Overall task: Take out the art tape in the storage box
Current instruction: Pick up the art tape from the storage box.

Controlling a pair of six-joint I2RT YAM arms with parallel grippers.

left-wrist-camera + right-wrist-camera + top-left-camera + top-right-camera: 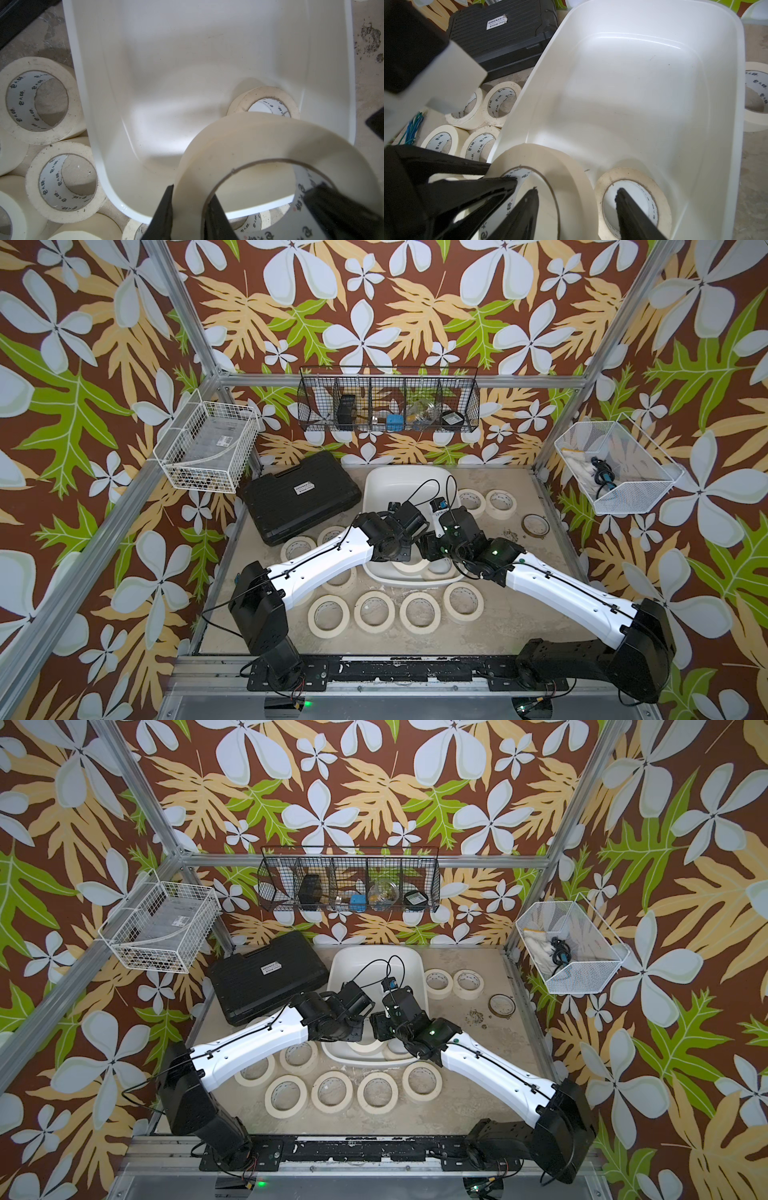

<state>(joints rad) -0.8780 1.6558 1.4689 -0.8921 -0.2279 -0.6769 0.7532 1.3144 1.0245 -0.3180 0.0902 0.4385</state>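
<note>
Cream art tape (270, 141), pinched (left gripper (190, 199))

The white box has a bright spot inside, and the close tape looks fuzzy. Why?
Left wrist view: soft light makes a pale glare patch on the storage box floor, the held roll is too near the lens and blurs, and the lying roll throws a soft shadow; both top views look evenly lit and sharp.

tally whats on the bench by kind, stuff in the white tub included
cream tape rolls: 12, one held in the left pincer
white storage box: 1
black hard case: 1
thin brown ring: 1
total: 15
</note>
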